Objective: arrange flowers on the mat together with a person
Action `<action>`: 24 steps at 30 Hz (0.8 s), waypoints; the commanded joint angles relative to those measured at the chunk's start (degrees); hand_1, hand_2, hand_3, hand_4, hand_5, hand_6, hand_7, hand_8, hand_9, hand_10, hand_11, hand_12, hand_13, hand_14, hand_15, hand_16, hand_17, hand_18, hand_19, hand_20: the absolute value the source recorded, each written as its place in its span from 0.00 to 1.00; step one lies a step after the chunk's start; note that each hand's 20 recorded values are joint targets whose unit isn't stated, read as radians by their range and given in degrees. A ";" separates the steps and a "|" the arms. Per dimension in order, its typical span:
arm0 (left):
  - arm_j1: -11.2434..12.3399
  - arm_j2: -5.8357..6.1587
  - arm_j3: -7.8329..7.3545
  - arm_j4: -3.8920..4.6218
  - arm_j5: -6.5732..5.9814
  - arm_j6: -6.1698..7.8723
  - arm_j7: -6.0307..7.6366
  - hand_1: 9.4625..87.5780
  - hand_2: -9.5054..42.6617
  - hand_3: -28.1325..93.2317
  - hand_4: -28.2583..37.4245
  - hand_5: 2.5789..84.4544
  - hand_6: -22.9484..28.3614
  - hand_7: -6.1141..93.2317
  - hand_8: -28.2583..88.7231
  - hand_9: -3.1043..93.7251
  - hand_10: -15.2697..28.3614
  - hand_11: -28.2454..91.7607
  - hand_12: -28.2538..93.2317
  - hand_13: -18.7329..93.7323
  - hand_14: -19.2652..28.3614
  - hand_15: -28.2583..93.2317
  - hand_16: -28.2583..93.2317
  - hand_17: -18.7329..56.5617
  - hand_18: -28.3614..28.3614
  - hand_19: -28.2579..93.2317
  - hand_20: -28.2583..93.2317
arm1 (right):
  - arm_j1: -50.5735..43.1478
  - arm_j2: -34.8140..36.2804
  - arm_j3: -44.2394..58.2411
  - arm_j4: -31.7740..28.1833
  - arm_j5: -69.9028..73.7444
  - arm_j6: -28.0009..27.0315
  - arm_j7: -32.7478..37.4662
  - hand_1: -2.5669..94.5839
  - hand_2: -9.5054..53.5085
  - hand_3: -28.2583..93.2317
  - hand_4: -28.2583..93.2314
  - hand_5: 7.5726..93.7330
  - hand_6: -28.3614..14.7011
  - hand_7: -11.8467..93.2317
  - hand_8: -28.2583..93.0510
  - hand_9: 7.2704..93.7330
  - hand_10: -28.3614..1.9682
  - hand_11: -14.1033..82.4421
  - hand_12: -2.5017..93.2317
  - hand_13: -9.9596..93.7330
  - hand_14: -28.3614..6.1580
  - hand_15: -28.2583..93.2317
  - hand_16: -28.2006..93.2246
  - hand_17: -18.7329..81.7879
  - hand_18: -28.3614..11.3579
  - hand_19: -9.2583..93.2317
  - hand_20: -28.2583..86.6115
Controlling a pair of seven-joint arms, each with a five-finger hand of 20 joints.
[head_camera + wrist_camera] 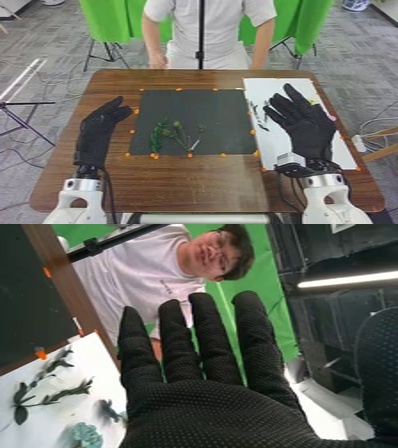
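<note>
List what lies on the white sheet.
On the white sheet lie dark leafy sprigs and a teal ruffled piece, with something pink beside the right hand. Whatever the hand covers there cannot be seen.

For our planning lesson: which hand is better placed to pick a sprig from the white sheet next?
Probably the right: the right hand is over the white sheet, fingers straight, sprigs beside it. The left hand is beside the dark mat.
</note>
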 commanded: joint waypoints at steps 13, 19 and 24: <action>0.40 0.09 0.36 -0.41 -2.30 0.76 -0.06 0.20 0.10 0.78 0.14 0.57 0.54 0.18 0.20 0.52 0.67 0.38 0.36 0.50 0.80 0.38 0.27 0.34 0.78 0.33 0.38 | -1.38 -0.15 1.78 -0.47 -4.42 2.18 -1.03 0.09 0.21 0.86 0.10 0.45 0.60 0.17 0.17 0.41 0.46 0.20 0.16 0.40 0.45 0.31 0.37 0.38 0.34 0.15 0.48; 0.86 -0.04 0.07 -1.21 -2.42 0.68 0.18 0.19 0.11 0.79 0.12 0.57 0.54 0.18 0.20 0.53 0.68 0.38 0.37 0.50 0.80 0.38 0.27 0.34 0.76 0.32 0.38 | -1.56 -0.08 1.05 -0.36 -4.28 1.94 -0.07 0.10 0.21 0.86 0.10 0.46 0.55 0.17 0.17 0.43 0.47 0.20 0.16 0.42 0.48 0.31 0.36 0.40 0.36 0.16 0.50; 0.16 -0.30 0.08 -0.90 -2.40 0.20 -0.16 0.19 0.10 0.79 0.12 0.57 0.54 0.18 0.20 0.53 0.68 0.39 0.36 0.50 0.80 0.38 0.27 0.32 0.74 0.30 0.37 | -1.84 -0.57 0.91 -0.56 -4.66 2.98 -0.06 0.10 0.22 0.86 0.10 0.47 0.55 0.17 0.17 0.44 0.46 0.20 0.16 0.43 0.46 0.32 0.36 0.40 0.36 0.15 0.51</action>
